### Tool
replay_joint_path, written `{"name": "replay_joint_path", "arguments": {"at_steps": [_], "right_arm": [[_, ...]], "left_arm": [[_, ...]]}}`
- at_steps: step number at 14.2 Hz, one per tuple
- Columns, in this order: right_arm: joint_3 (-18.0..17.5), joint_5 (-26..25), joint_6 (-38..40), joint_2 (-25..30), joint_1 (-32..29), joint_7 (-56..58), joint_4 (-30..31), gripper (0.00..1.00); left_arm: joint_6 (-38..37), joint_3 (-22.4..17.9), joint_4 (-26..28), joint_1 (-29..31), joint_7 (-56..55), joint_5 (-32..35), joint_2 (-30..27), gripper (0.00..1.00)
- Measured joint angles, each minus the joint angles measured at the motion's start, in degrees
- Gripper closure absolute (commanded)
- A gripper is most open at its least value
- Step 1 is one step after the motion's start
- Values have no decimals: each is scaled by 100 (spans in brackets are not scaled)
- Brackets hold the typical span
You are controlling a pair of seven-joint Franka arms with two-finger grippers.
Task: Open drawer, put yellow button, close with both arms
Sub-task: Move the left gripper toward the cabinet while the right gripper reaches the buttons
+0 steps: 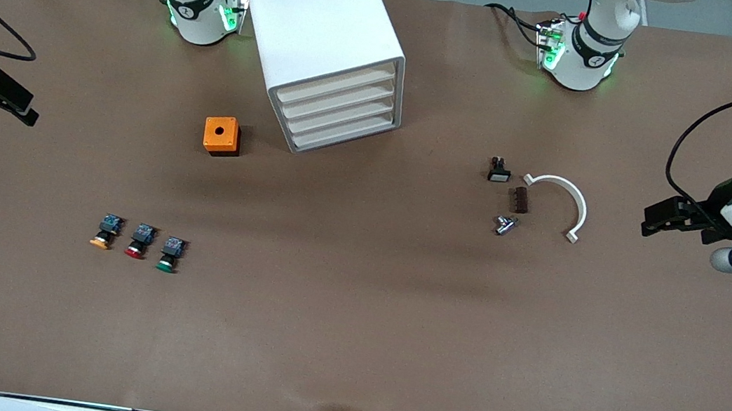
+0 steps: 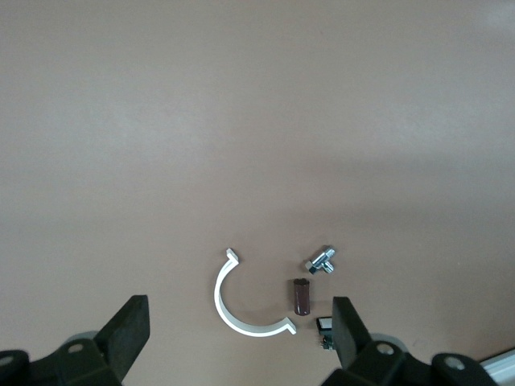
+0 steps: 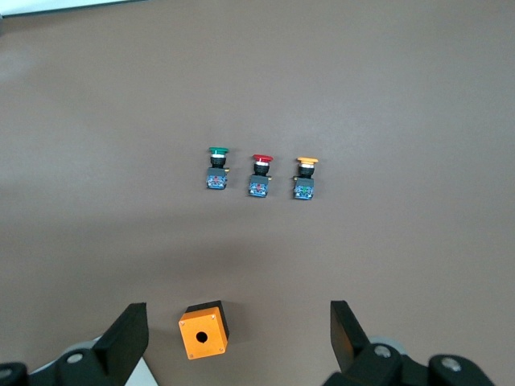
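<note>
Cabinet [image 1: 330, 45], a white boxy shell with four cream fronts; we see the top drawer [image 1: 335, 88] flush and closed. Yellow button [image 1: 105, 233] lies on the matte brown table [image 1: 351, 317], round cap, black body, first in a row with the red button [image 1: 140, 241] and green button [image 1: 168, 254], nearer the front camera than the orange box [image 1: 222, 135]. Left gripper [image 1: 662, 222] hangs released, empty, at its table end near the white clamp [image 1: 564, 203]. Right gripper [image 1: 12, 101] likewise spread, empty, at its end.
</note>
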State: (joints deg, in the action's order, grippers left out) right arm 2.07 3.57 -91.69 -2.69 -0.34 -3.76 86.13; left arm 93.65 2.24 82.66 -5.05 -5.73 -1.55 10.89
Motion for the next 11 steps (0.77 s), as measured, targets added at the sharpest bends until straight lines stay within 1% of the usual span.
{"name": "replay_joint_path", "arguments": {"at_steps": [2,4,6,8,11], "right_arm": [[5,57,31,-42,-112,6,3,0],[5,69,45,-203,-172,11,14,0],[5,69,39,-469,-247,151,24,0],[8,69,24,-749,-411,651,27,0],[13,71,13,-1064,-737,1329,28,0]], "left_arm": [[-48,14,18,-144,-11,-1,60,0],[-56,22,41,-267,-252,-41,243,0],[-53,26,45,-354,-781,-321,508,0],[-46,29,40,-410,-1294,-562,719,0],[-49,49,39,-630,-2361,-668,932,0]]}}
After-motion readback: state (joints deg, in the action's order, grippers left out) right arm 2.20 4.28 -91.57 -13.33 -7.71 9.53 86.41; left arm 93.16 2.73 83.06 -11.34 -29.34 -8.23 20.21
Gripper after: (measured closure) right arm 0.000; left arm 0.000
